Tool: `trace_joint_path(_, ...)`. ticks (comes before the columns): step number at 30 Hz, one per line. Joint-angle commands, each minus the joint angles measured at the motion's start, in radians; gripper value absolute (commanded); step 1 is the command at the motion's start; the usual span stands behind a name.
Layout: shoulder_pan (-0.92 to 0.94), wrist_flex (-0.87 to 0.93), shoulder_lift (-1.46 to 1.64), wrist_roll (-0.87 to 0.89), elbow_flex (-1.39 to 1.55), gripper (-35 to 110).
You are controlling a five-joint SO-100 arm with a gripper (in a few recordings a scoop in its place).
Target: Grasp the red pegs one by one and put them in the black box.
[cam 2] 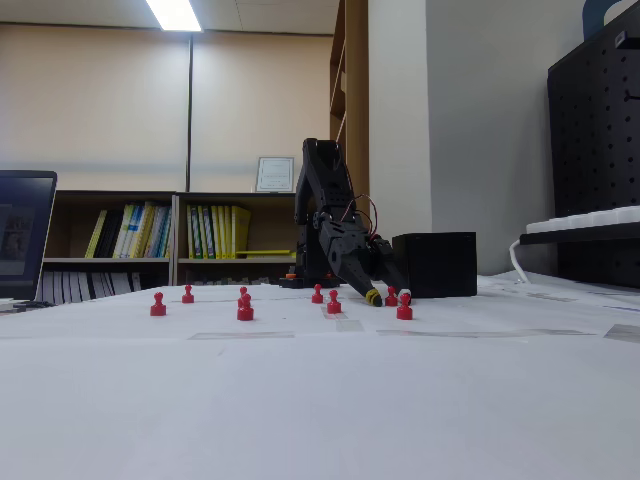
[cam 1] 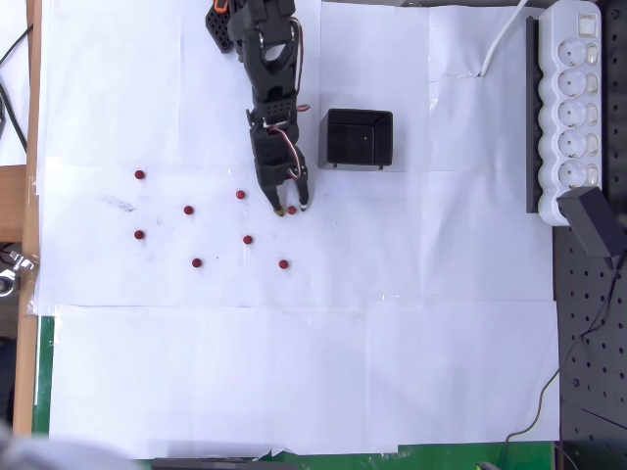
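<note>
Several small red pegs lie scattered on the white paper, among them one at the far left, one in the middle and one nearer the front. The black box stands open-topped just right of the black arm. My gripper is low over the paper, below and left of the box, and is open. One red peg stands between its fingertips, not clamped. In the fixed view the gripper tilts down to the table in front of the black box, with pegs close by.
A white power strip with a black adapter lies along the right edge, beside a black pegboard. A white cable runs in from the top right. A laptop stands at the left in the fixed view.
</note>
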Motion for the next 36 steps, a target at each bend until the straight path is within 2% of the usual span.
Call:
trace_joint_path(1,0.003,0.0,0.011,0.006,0.034,15)
trace_joint_path(17,0.006,0.005,0.006,0.032,-0.006,10)
trace_joint_path(24,0.011,0.017,0.0,0.017,-0.002,0)
trace_joint_path(28,0.011,0.066,-0.032,0.009,0.003,0)
trace_joint_path(32,0.018,0.218,-0.137,-0.043,0.029,0)
trace_joint_path(36,0.012,0.612,-0.319,-0.196,0.163,0)
